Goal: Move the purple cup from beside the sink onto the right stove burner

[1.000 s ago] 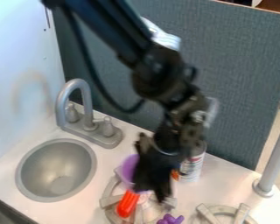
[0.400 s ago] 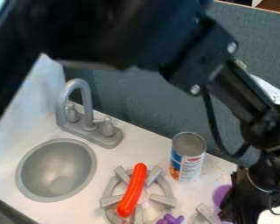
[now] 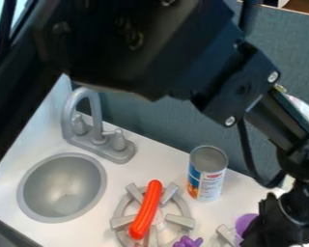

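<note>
At the lower right, over the right burner, hangs the black gripper (image 3: 265, 229), shut on a purple bowl (image 3: 245, 223). The bowl is at the gripper's left side, largely hidden behind it. To the left, an orange-red toy sausage (image 3: 146, 210) lies slantwise across the left burner (image 3: 180, 221). A small purple toy (image 3: 188, 242) is by that burner's front right edge. The open-topped can (image 3: 207, 173) stands upright behind the burners, left of the gripper.
A round grey sink (image 3: 62, 188) is at the left, with a grey faucet (image 3: 96, 126) behind it. The dark back panel (image 3: 150, 116) borders the counter (image 3: 118, 176). The arm's thick black links span the top.
The gripper has carried the purple bowl from the left burner to the lower right, then slightly downward. The sausage and the can, formerly partly covered, are now uncovered.
</note>
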Controlling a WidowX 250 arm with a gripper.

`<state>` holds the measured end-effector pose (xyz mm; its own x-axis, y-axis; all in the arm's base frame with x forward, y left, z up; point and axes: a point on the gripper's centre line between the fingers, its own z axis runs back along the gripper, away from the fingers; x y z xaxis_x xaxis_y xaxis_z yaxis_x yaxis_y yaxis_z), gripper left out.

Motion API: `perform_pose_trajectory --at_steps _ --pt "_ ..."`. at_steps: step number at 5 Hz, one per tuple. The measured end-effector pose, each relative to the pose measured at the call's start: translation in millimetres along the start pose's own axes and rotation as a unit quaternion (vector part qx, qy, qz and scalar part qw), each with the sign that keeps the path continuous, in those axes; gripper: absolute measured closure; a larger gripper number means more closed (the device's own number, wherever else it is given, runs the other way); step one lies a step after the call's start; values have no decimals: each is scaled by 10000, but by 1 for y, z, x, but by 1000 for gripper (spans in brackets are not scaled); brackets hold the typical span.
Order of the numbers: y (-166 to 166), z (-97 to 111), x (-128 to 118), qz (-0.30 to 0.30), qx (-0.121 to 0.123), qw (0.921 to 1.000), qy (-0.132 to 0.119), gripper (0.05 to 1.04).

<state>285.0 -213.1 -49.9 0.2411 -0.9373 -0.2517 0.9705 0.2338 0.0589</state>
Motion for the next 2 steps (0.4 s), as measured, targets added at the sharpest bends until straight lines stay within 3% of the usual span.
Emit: perform_pose_trajectory --at_steps 1,2 --pt "-11 -9 -7 -59 -90 9998 145 988" --pt "-19 -7 2 -197 -32 9998 36 988"
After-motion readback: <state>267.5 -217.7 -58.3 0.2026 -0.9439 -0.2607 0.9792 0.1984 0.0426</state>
